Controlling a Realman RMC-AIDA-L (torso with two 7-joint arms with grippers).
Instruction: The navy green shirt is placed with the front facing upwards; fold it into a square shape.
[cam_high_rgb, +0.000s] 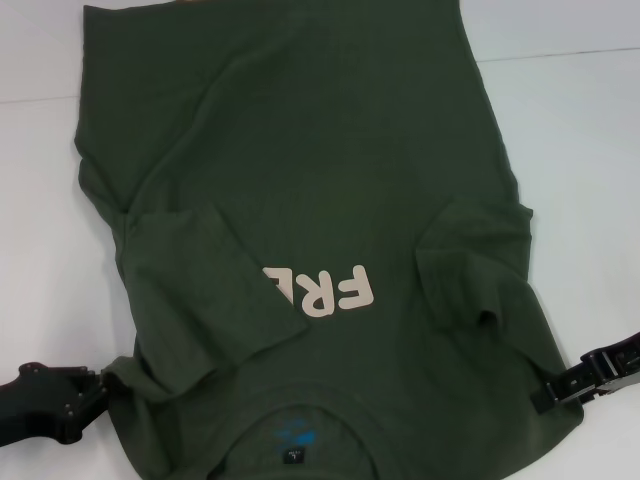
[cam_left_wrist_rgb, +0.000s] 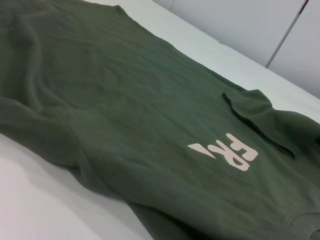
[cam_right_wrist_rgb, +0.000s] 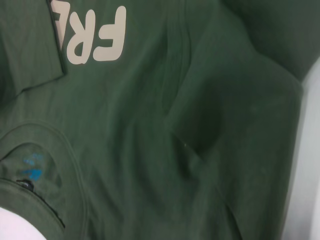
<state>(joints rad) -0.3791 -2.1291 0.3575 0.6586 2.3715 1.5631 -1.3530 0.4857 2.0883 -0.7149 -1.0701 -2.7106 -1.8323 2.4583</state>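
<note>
Head view: both sleeves folded in on the shirt (cam_high_rgb: 300, 170), left gripper (cam_high_rgb: 95, 392) and right gripper (cam_high_rgb: 548, 392) flank its collar, jaws' state unclear; grip both shoulders evenly before you fold.

white table (cam_high_rgb: 590, 170), pale wall panels (cam_left_wrist_rgb: 240, 25)

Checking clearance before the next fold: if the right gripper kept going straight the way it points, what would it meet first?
The right gripper points inward at the navy green shirt, so it would likely meet the shirt's shoulder edge first.
</note>
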